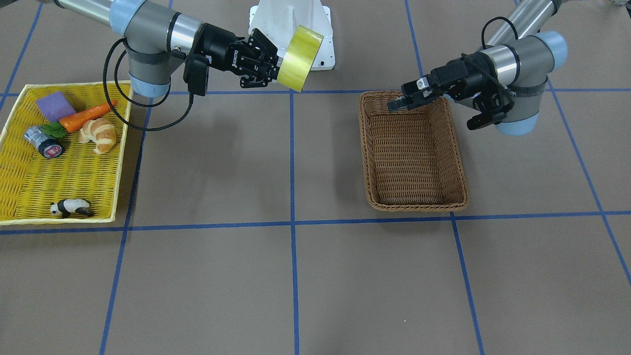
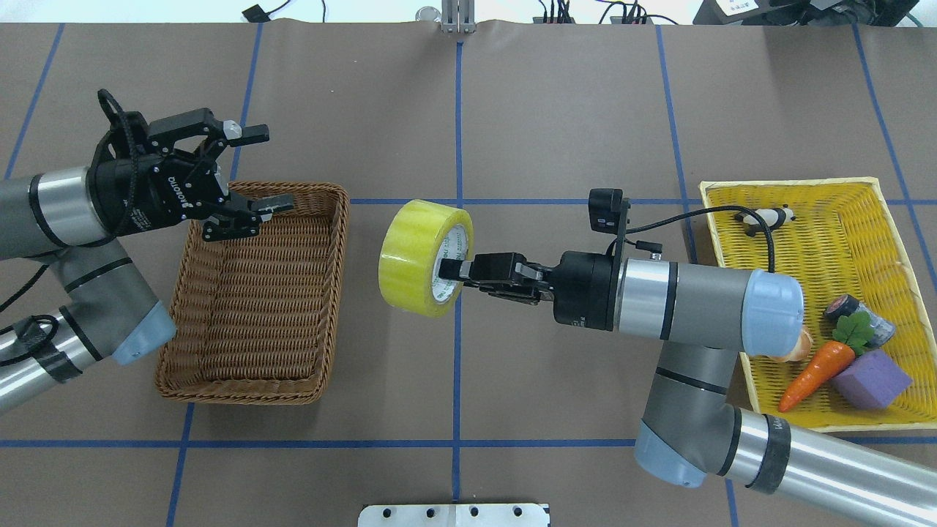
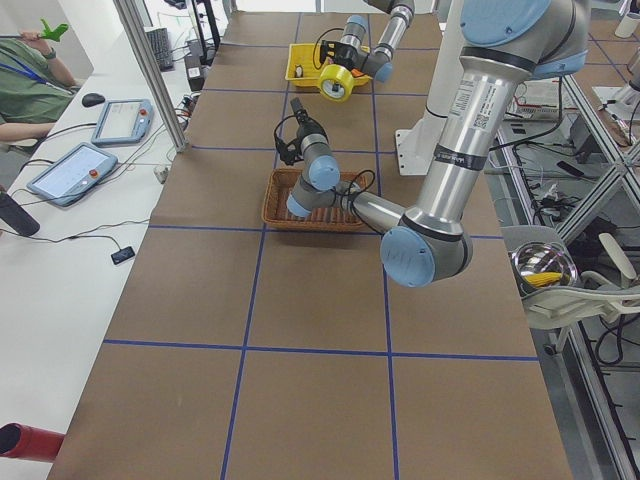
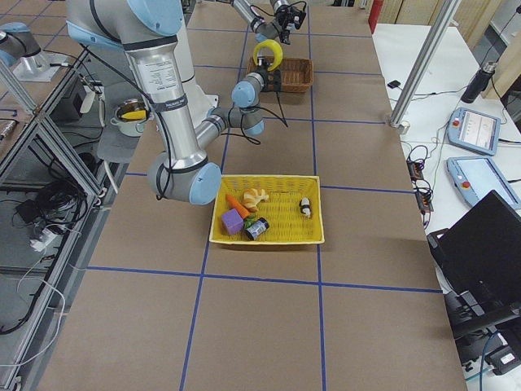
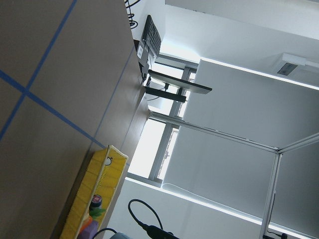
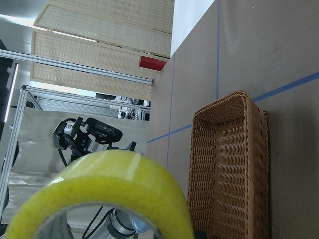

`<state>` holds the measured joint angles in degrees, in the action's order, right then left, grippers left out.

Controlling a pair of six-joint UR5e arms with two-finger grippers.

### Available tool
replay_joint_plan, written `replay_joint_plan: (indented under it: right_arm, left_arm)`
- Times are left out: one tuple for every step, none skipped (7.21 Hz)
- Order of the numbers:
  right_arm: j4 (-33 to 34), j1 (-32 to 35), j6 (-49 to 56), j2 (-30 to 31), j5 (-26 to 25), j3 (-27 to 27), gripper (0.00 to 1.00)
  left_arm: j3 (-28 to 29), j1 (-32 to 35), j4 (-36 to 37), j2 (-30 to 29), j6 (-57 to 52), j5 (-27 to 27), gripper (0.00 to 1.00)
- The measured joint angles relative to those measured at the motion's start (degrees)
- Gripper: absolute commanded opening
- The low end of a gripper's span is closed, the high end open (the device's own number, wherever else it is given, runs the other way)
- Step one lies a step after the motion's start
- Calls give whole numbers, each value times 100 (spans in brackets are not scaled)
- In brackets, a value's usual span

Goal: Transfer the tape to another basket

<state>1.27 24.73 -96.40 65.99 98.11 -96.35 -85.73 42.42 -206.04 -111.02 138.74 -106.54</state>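
Observation:
My right gripper (image 2: 455, 272) is shut on the tape (image 2: 423, 256), a wide yellow roll with a pale printed core, and holds it in the air on its edge over the table's middle. In the front view the tape (image 1: 299, 58) hangs from the right gripper (image 1: 277, 63). The brown wicker basket (image 2: 331, 293) stands to the tape's left, with nothing in it. My left gripper (image 2: 265, 170) is open and empty above the basket's far corner; it also shows in the front view (image 1: 402, 97). The right wrist view shows the tape (image 6: 99, 189) close up and the basket (image 6: 234, 164) beyond it.
A shallow yellow woven tray (image 2: 805, 241) stands at the right. It holds a carrot (image 2: 816, 373), a croissant (image 1: 100, 134), a purple block (image 2: 871, 379), a silver-and-black cylinder (image 1: 44, 142) and a panda figure (image 2: 768, 218). The robot's white base (image 1: 291, 24) lies behind the tape.

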Motion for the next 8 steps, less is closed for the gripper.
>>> replay_joint_plan:
  right_arm:
    - [23,-54,16,-59,62,-3,0]
    - [39,-88,32,-82,136,9,0]
    - [45,-104,39,-91,176,21,0]
    - [48,-115,42,-93,192,25,0]
    - [48,-121,42,-94,197,27,0]
    - [49,-127,43,-95,199,28,0]
    - [49,-131,45,-95,199,31,0]
    - [49,-137,51,-95,199,35,0]
  left_arm:
    - [-134,-128,21,-134,128,19,98]
    - [-241,-247,37,-199,172,27,97]
    - [-305,-371,43,-235,181,35,97]
    - [-343,-492,48,-266,175,39,96]
    - [-361,-591,50,-283,164,38,95]
    - [-366,-689,53,-315,153,39,95]
    - [-362,-802,62,-379,135,43,95]
    - [-354,-886,69,-435,120,44,95]
